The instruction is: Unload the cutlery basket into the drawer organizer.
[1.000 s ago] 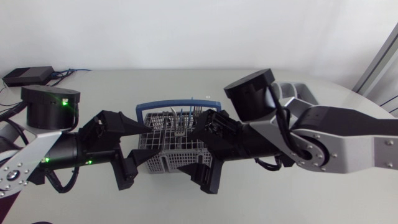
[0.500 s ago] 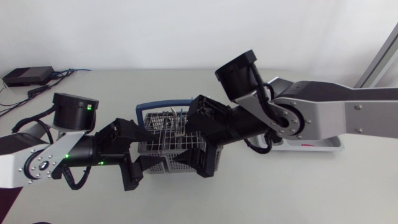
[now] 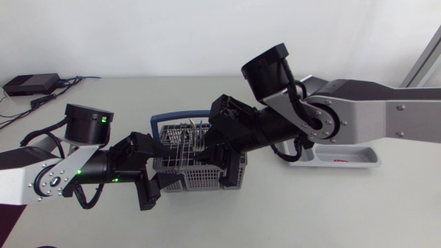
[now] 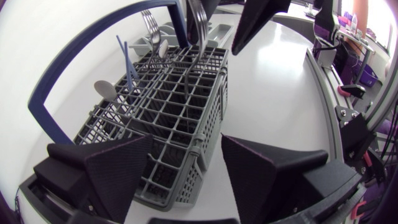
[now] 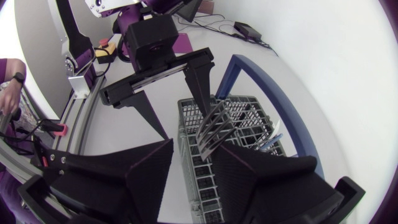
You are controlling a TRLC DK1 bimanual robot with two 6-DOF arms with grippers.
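The grey wire cutlery basket (image 3: 185,157) with a blue handle (image 3: 160,118) stands mid-table. My left gripper (image 3: 162,172) is open at the basket's left end. In the left wrist view a corner of the basket (image 4: 168,106) lies between its spread fingers (image 4: 118,171). My right gripper (image 3: 222,157) hangs over the basket's right part. A bunch of upright forks (image 5: 211,127) stands between its narrowed fingers, against one finger and apart from the other. A white spoon (image 4: 104,90) and thin blue pieces (image 4: 124,53) also stand in the basket. The grey drawer organizer (image 3: 344,157) lies to the right, half hidden by my right arm.
A black box (image 3: 31,84) with cables lies at the table's back left corner. Bare tabletop stretches in front of the basket and along the back.
My right gripper's fingers have drawn much closer together around the forks. The left gripper has stayed wide at the basket's end. Both arms have shifted slightly over the basket.
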